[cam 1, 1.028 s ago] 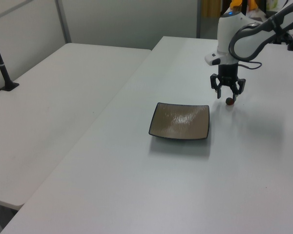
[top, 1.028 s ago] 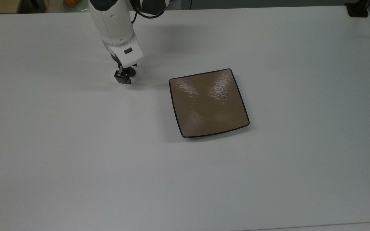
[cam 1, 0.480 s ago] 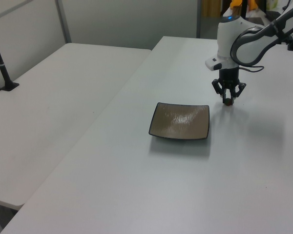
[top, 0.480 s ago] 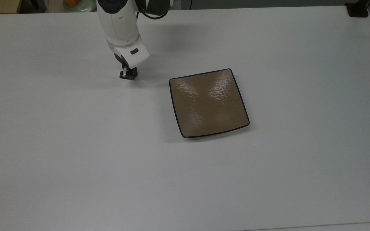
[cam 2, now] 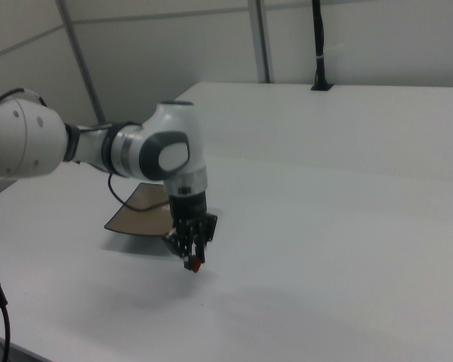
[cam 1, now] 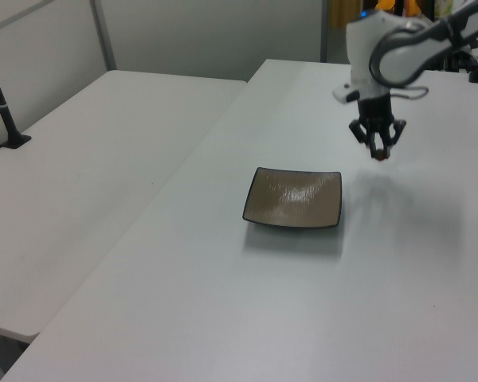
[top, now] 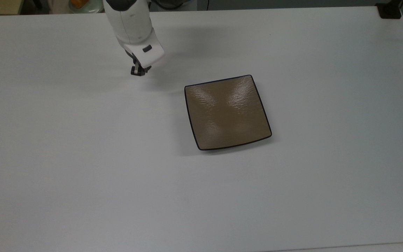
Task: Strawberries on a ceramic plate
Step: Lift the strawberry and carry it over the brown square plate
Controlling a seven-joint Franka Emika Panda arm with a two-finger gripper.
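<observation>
**Claw lifts a strawberry beside an empty plate**

While the white robot arm (top: 129, 21) reaches over a pale grey table (top: 82, 157), its claw (cam 1: 378, 153) hangs above the surface with its two dark fingers pressed in on a tiny red strawberry (cam 2: 197, 265). The berry peeks out from the fingertips and is clear of the table, with a soft shadow lying on the surface beneath it. In the right view the claw (cam 2: 194, 260) points straight down, the red spot at its very tip. A square, glossy tan-brown ceramic plate (top: 226, 112) with a thin dark rim lies flat on the table, with nothing on it. In the top view the claw (top: 137, 71) is up and to the left of the plate, near it but apart. In the left view the plate (cam 1: 293, 199) sits lower and to the left of the claw.
</observation>
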